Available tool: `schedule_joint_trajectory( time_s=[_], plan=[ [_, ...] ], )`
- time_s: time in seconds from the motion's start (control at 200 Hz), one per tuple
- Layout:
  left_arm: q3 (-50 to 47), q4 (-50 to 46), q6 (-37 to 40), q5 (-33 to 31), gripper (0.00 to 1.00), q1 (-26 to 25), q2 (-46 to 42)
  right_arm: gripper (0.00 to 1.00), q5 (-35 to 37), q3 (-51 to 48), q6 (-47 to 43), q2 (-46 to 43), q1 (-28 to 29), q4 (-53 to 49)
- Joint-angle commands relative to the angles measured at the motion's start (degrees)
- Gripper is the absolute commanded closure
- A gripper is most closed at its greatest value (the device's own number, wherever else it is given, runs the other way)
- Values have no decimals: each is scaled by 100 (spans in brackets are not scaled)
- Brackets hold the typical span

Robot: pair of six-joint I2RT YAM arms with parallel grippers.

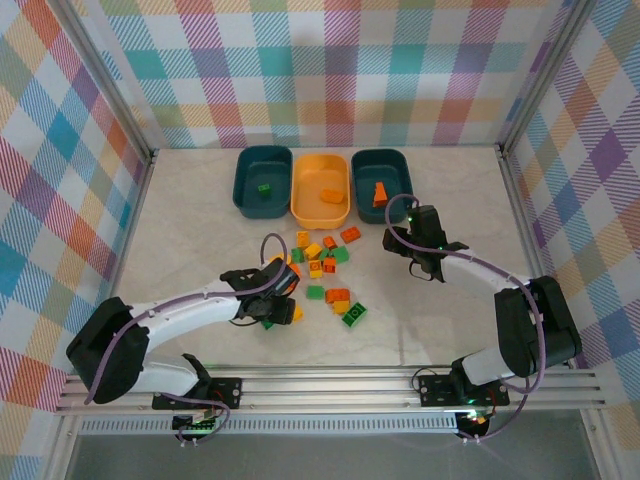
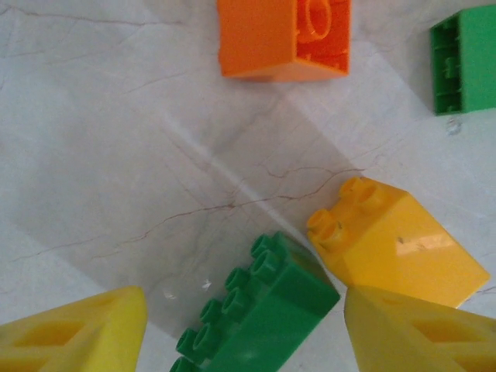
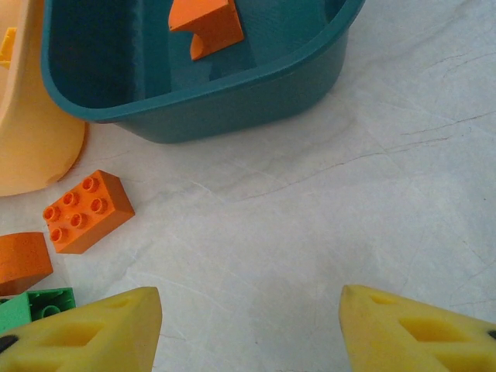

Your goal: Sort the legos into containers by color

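Legos [image 1: 325, 270] are mostly lying loose in a heap on the surface, so the sorting is only just beginning. One green brick [image 1: 264, 188] is sitting in the left teal tub [image 1: 245, 170], one piece [image 1: 328, 195] in the yellow-orange tub [image 1: 297, 195], and one orange piece [image 3: 203, 23] in the right teal tub [image 3: 232, 101]. Left jaws are standing open around a green lego [image 2: 260, 310], which is lying between their tips, not yet gripped. Right jaws are hanging open, holding nothing, with the right teal tub just ahead and an orange lego [image 3: 87, 211] ahead to one side
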Motion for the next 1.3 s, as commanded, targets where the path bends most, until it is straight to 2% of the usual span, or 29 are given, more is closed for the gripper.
schedule_joint_trajectory(
  time_s=[0.0, 0.2, 0.32, 0.52, 0.575, 0.705, 0.81, 1.17, 1.295],
  plan=[
    [-172, 41, 74, 311, 32, 6, -121, 38, 53, 39, -8, -5, 20, -24],
    [-159, -162, -68, 432, 36, -2, 16, 38, 47, 57, -8, 30, 18, -46],
    [-152, -123, -99, 331, 43, -5, 279, 38, 58, 59, -8, 34, 29, -44],
    [-62, 2, -173, 732, 49, -4, 289, 38, 51, 92, -17, 150, 29, -43],
    [-33, -28, -197, 864, 45, -17, 203, 38, 55, 99, -21, 161, 28, -39],
    [-39, -61, -272, 1247, 24, -33, -188, 38, 51, 116, -26, 218, 31, -44],
    [-124, -222, -286, 1099, 21, -30, -455, 38, 50, 144, -27, 258, 53, -58],
    [-256, -327, -378, 567, 41, -27, 109, 38, 107, 163, -63, 241, 99, -87],
    [-229, -94, -384, 541, 55, -27, 462, 38, 96, 166, -62, 241, 99, -93]
  ],
)
